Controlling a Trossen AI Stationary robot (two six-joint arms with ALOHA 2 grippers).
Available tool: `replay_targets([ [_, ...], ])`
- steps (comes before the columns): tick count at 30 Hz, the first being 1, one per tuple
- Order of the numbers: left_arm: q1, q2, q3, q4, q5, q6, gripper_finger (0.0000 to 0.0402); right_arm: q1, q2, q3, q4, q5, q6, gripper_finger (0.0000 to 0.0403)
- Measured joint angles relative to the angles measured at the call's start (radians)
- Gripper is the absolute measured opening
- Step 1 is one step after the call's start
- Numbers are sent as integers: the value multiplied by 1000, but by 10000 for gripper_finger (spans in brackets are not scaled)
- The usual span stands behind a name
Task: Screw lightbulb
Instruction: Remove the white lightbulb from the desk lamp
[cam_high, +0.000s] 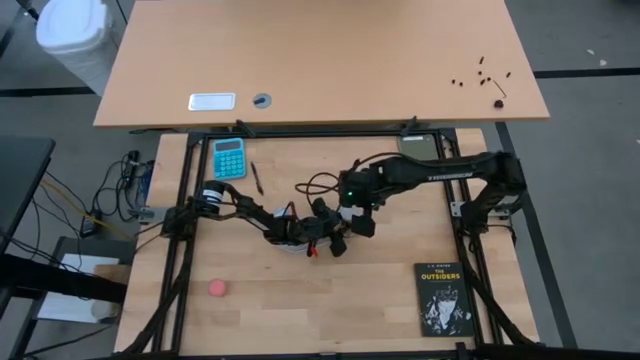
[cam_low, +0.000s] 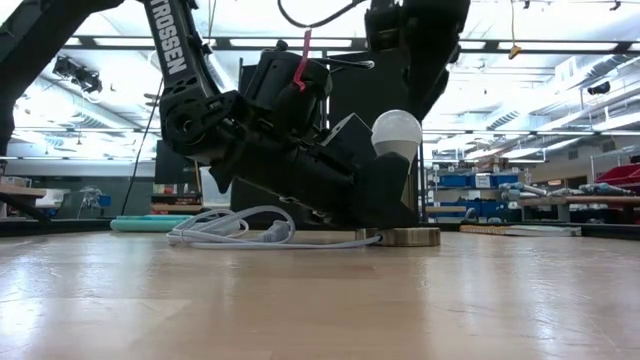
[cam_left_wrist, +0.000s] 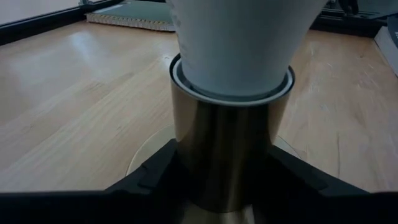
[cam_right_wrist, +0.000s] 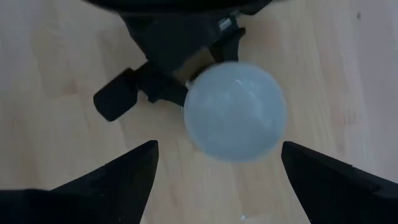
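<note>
- Lightbulb upright in brass socket on wood table.
- Left gripper clamped on socket.
- Right gripper wide above bulb.
- Workshop shelving behind.

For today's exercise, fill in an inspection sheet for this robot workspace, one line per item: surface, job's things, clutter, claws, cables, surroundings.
Surface: light wooden table, with a second tabletop beyond it.
Job's things: white lightbulb standing upright in a brass socket on a round base.
Clutter: blue calculator, pen, pink ball, black book.
Claws: left claw shut on the socket, holding it low on the table; right claw open above the lightbulb, fingers either side and not touching.
Cables: white cord coiled on the table beside the socket base.
Surroundings: workshop with shelving behind the table; no people seen.
</note>
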Motion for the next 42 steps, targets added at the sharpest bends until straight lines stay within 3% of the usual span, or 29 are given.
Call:
replay_targets([
  [42, -1, 0, -1, -2, 4, -31, 188, -13, 150, -7, 127, 102, 1, 345],
])
